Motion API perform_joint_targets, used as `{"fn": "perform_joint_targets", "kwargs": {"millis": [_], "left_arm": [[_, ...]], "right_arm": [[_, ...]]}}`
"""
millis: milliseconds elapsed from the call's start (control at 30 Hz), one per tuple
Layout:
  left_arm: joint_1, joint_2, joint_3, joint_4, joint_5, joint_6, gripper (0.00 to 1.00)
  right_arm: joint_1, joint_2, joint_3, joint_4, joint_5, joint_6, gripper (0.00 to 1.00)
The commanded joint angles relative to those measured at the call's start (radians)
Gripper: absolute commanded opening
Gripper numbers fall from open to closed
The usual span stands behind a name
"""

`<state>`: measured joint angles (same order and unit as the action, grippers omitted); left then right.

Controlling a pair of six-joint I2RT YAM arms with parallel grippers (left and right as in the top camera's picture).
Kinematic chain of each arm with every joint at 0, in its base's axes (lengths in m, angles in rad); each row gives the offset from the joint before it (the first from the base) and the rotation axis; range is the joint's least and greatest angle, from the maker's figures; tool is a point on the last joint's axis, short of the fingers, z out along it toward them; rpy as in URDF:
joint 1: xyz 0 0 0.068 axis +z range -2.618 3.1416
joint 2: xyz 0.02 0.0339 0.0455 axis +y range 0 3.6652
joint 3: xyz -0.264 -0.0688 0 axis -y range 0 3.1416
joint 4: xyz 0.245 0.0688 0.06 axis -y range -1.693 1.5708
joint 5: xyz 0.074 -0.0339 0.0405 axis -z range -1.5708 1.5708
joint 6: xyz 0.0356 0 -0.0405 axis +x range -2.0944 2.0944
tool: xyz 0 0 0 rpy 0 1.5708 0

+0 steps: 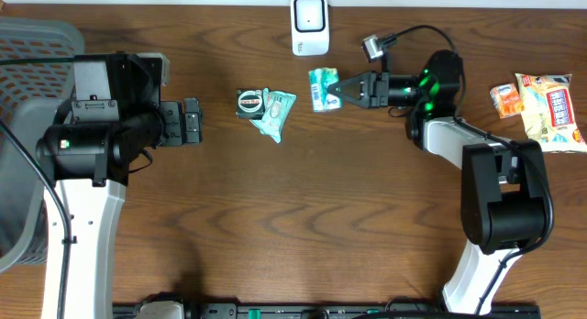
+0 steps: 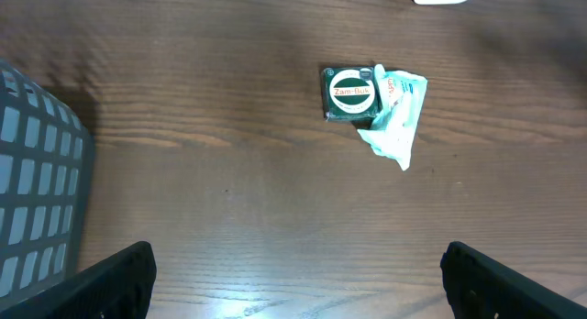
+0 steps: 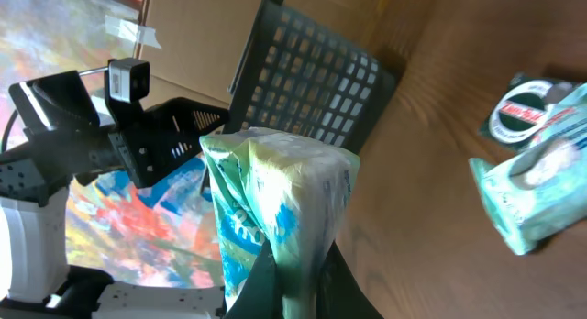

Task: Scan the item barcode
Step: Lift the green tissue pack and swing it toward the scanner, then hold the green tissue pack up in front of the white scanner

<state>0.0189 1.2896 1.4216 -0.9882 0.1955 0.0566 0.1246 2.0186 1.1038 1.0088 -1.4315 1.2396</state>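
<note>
My right gripper (image 1: 341,90) is shut on the item, a teal and green soft packet (image 1: 322,87), held above the table just below a white scanner (image 1: 310,24) at the back edge. In the right wrist view the packet (image 3: 280,200) stands pinched between the dark fingers of the right gripper (image 3: 303,282). No barcode shows on it. My left gripper (image 1: 193,122) is open at the left. In its wrist view the left gripper (image 2: 298,282) has only bare wood between its fingers.
A square green box (image 1: 250,103) and a pale teal wipe packet (image 1: 275,113) lie together at the centre; the box (image 2: 351,93) lies ahead of the left gripper. Snack bags (image 1: 548,108) sit at the far right. A grey basket (image 1: 23,136) stands at the left edge.
</note>
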Motion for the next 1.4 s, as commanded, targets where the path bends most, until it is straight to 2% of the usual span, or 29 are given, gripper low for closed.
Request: {"fn": "perform_joint_targets", "kwargs": {"millis": [0, 700, 900, 1067, 1167, 1367], "left_arm": [[0.005, 0.003, 0.007, -0.002, -0.006, 0.01, 0.98], [0.005, 0.003, 0.007, -0.002, -0.006, 0.01, 0.98], [0.005, 0.003, 0.007, -0.002, -0.006, 0.01, 0.98], [0.005, 0.003, 0.007, -0.002, -0.006, 0.01, 0.98], [0.005, 0.003, 0.007, -0.002, -0.006, 0.01, 0.98], [0.005, 0.003, 0.007, -0.002, -0.006, 0.01, 0.98]], "right_arm": [[0.006, -0.028, 0.001, 0.006, 0.02, 0.028, 0.01], [0.008, -0.028, 0.001, 0.003, 0.015, -0.046, 0.01], [0.04, -0.028, 0.001, -0.051, -0.021, -0.203, 0.02], [0.072, -0.028, 0.001, -0.066, -0.029, -0.232, 0.01], [0.086, -0.028, 0.001, -0.066, 0.002, -0.22, 0.01], [0.097, -0.028, 0.001, 0.014, 0.206, -0.008, 0.01]]}}
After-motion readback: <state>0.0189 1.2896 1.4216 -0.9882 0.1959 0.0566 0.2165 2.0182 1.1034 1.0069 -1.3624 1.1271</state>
